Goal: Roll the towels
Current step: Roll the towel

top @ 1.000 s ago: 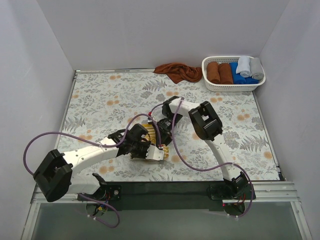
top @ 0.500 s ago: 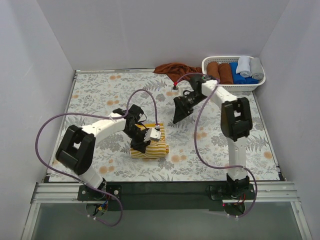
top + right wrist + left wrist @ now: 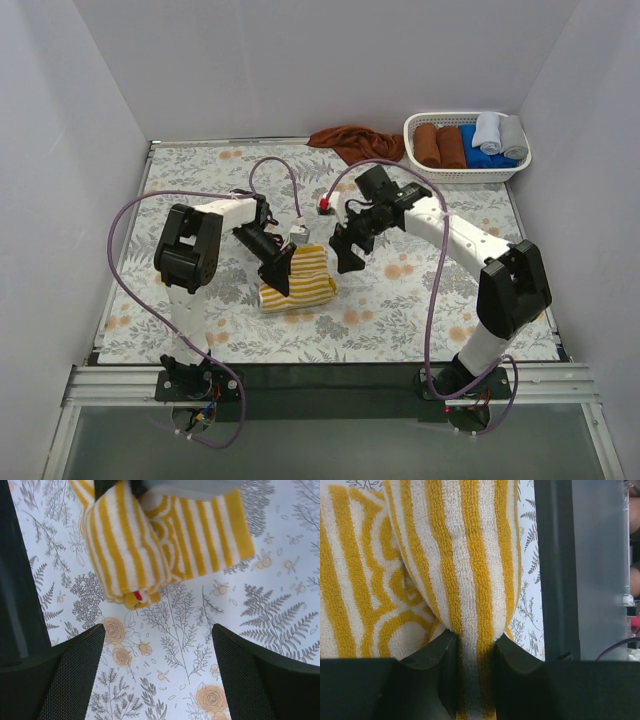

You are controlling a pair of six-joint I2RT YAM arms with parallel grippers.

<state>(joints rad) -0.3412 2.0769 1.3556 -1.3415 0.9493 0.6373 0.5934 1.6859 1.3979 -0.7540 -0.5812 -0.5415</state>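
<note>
The mustard-yellow towel with white stripes (image 3: pixel 305 282) lies partly rolled on the floral table. My left gripper (image 3: pixel 279 272) is at its left end, shut on a fold of the striped cloth (image 3: pixel 445 555), which is pinched between the two black jaws (image 3: pixel 474 647). My right gripper (image 3: pixel 348 256) hovers just right of the towel, open and empty. In the right wrist view the rolled end (image 3: pixel 150 545) lies beyond the fingertips, and only table shows between them (image 3: pixel 157 632). The rust-brown towel (image 3: pixel 350 143) lies crumpled at the back edge.
A white basket (image 3: pixel 430 172) at the back right holds two brown rolls (image 3: pixel 439 146), a blue one (image 3: pixel 478 155) and grey ones (image 3: pixel 500 133). White walls close in the table on three sides. Purple cables loop over both arms.
The right gripper pulled back toward the far side and rose, and now hovers beside the towel's right end, still open. The left gripper kept its hold on the striped towel while turning almost in place.
</note>
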